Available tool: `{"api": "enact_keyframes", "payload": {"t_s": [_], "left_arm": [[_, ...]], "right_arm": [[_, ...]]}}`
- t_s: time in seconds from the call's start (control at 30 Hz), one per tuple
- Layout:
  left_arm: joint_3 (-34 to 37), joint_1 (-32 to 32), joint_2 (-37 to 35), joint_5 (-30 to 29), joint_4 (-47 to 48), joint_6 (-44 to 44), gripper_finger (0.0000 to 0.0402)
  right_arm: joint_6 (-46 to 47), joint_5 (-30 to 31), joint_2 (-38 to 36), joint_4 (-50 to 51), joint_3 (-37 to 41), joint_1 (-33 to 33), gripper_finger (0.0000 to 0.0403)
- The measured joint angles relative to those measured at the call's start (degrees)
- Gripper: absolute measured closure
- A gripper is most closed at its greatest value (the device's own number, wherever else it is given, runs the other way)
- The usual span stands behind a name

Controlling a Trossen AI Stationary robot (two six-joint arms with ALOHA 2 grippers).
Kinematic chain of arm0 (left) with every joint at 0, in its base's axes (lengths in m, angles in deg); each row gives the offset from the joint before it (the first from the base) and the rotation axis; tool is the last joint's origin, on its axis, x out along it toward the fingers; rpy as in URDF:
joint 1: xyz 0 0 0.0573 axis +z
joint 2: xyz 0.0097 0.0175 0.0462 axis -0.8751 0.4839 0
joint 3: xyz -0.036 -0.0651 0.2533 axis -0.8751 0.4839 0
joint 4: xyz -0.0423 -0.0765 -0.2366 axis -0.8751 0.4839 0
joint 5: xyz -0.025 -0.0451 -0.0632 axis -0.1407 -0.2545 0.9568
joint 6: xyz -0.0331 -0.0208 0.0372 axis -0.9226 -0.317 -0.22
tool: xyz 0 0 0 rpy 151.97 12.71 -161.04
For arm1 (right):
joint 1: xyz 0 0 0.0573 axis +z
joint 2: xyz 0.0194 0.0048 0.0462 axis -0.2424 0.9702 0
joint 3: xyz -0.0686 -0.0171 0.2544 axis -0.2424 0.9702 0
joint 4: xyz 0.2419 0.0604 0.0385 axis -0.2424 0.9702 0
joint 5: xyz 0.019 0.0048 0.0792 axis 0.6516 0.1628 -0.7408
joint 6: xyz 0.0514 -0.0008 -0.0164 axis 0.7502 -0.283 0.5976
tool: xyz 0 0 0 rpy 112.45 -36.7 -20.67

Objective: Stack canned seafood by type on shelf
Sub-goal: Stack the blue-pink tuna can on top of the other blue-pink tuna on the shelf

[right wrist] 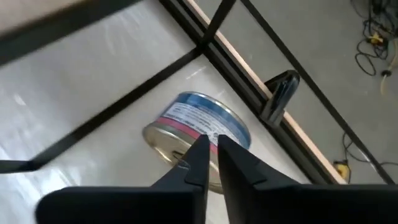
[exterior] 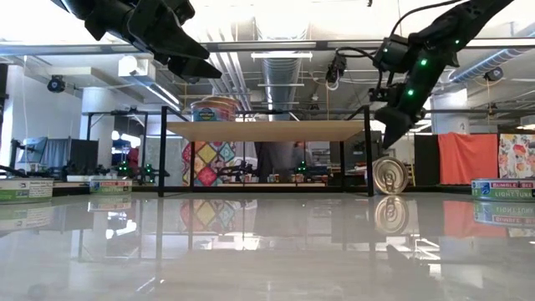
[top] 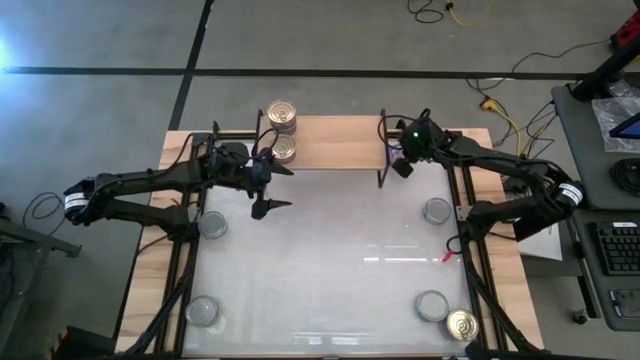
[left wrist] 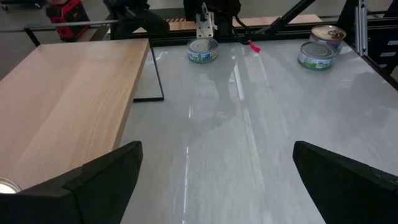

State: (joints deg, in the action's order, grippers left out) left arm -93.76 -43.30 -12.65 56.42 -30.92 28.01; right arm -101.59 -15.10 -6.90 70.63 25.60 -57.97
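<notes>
The shelf (top: 335, 142), a light wooden board on thin black legs, stands at the table's far side. Three gold-lidded tins (top: 283, 115) (top: 283, 148) sit on its left end. A fourth gold-lidded tin (exterior: 390, 177) with a blue and pink label (right wrist: 202, 118) stands on its rim on the table by the shelf's right legs. My right gripper (exterior: 391, 134) hangs shut just above that tin, slanting down, with a gap between them in the low view. My left gripper (top: 270, 192) hovers open near the shelf's left end, holding nothing.
Silver-lidded tins lie flat on the table at the left (top: 212, 225), near left (top: 203, 312), right (top: 437, 211) and near right (top: 432, 306). A gold-lidded one (top: 462, 325) sits at the near right corner. The table's middle (top: 330, 260) is bare.
</notes>
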Motion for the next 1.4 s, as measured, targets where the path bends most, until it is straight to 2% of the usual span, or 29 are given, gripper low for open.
{"api": "enact_keyframes", "payload": {"t_s": [0.1, 0.23, 0.4, 0.63, 0.77, 0.93, 1.13, 1.2, 1.33, 1.4], "left_arm": [[0.0, 0.0, 0.0, 0.0, 0.0, -0.3, 0.0002], [0.0, 0.0, 0.0, 0.0, 0.0, -0.7, 0.0002], [0.0, 0.0, 0.0, 0.0, 0.0, -0.9, 0.0002], [0.0, 0.0, 0.0, 0.0, 0.0, -0.9, 0.0002], [0.0, 0.0, 0.0, 0.0, 0.1, -0.9, 0.0002], [0.0, 0.0, 0.0, 0.0, 0.0, -1.1, 0.0002], [0.0, 0.0, 0.0, 0.0, -0.4, -1.1, 0.0002], [0.0, 0.0, 0.0, 0.0, -1.1, -1.1, 0.0002], [0.0, 0.0, 0.0, 0.0, -3.2, 0.0, 0.0002], [0.0, 0.0, 0.0, 0.0, -4.7, 0.1, 0.0002]], "right_arm": [[-0.9, 0.0, 0.2, -0.7, 0.0, -1.8, 0.0344], [3.3, -0.7, 0.2, -5.9, 0.7, -4.8, 0.0299], [7.1, -7.8, 0.2, -9.3, 2.8, -7.5, 0.0273], [9.5, -10.2, 0.4, -9.8, 5.9, -7.6, 0.0286], [11.3, -14.5, -0.6, -7.6, 6.2, -7.5, 0.0296], [12.6, -17.2, -4.9, 1.7, 5.3, -5.2, 0.0305], [16.9, -17.2, -13.2, 12.2, 5.0, 2.2, 0.0306], [19.9, -14.9, -16.2, 12.4, 5.0, 4.7, 0.0302], [27.5, 0.0, -19.0, 9.0, 5.0, 6.3, 0.0296], [30.7, 4.4, -18.4, 7.2, 5.1, 5.9, 0.0296]]}}
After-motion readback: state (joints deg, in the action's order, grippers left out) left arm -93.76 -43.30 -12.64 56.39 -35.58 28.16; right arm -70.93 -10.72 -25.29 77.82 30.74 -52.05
